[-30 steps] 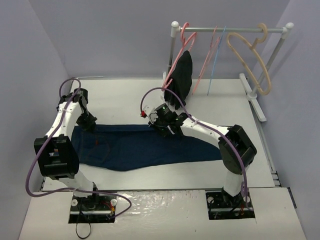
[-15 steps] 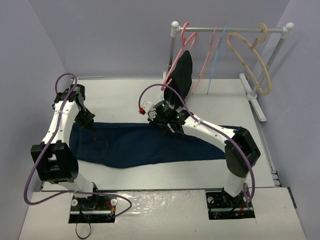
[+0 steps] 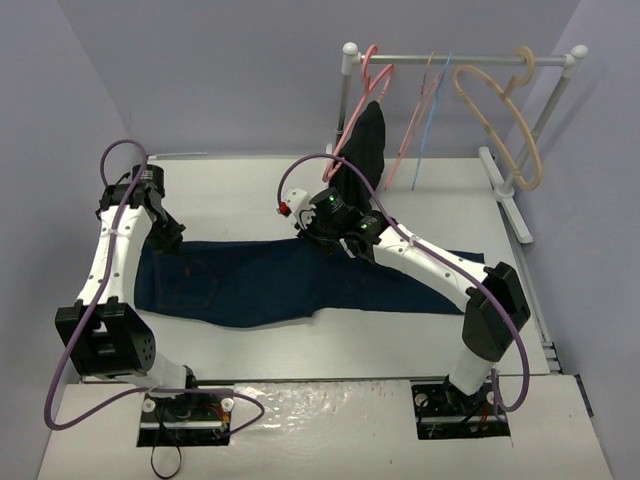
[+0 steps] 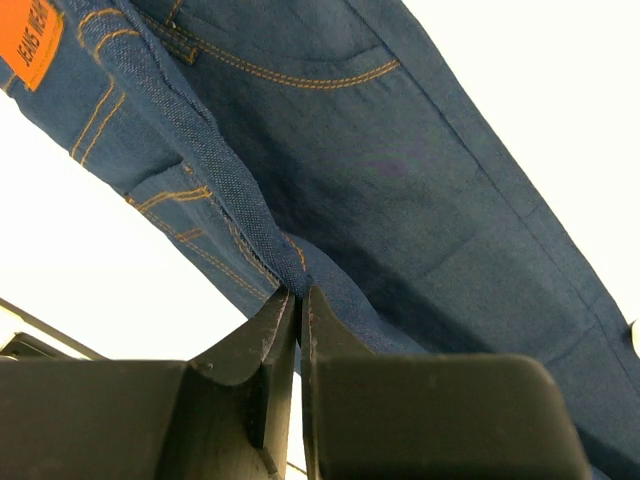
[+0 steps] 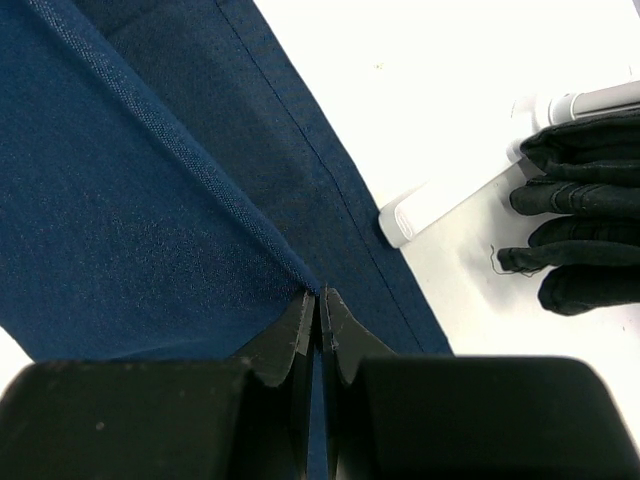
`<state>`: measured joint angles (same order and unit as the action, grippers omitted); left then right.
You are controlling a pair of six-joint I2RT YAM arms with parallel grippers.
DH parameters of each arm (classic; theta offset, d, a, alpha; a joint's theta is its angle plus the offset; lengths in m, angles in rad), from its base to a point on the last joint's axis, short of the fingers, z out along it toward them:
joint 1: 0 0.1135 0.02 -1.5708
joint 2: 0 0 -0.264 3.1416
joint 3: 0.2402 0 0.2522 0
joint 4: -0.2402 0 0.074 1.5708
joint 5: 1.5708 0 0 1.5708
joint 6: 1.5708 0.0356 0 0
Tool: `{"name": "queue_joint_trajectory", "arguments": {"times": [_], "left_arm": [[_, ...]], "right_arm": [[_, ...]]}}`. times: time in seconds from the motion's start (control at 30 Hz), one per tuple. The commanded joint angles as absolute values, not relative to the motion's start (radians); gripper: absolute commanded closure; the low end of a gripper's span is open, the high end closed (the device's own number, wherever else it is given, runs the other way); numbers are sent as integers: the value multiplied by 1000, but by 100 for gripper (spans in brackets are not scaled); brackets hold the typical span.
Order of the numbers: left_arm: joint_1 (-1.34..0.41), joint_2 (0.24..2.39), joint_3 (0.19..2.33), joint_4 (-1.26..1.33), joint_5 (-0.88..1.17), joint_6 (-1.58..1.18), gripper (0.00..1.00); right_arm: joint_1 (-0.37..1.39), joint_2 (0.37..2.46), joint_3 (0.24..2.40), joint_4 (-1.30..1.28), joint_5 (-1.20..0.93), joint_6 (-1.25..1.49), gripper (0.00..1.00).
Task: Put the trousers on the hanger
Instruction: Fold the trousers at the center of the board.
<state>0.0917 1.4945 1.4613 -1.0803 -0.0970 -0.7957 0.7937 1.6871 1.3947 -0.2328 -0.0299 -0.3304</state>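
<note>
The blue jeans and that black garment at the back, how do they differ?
The jeans are navy and lie stretched along the table; the black garment hangs from the rail on a pink hanger. The jeans are far longer. The left gripper and right gripper pinch the jeans; neither holds the black garment. Both are dark clothing.

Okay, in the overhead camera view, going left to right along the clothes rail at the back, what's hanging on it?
first pink hanger, carrying the black garment → second pink hanger, bare → light-blue hanger → beige hanger
</note>
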Motion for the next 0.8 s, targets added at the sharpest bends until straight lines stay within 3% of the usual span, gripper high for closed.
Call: {"name": "queue_joint_trajectory", "arguments": {"times": [0.0,0.77], "left_arm": [[109,1502,1546,-1085,-245,-750,100],[109,1635,1618,-893,-296,-715,100]], "right_arm": [[778,1682,1439,-274,88,-368,100],[765,1846,1480,-143,226,-390,100]]}}
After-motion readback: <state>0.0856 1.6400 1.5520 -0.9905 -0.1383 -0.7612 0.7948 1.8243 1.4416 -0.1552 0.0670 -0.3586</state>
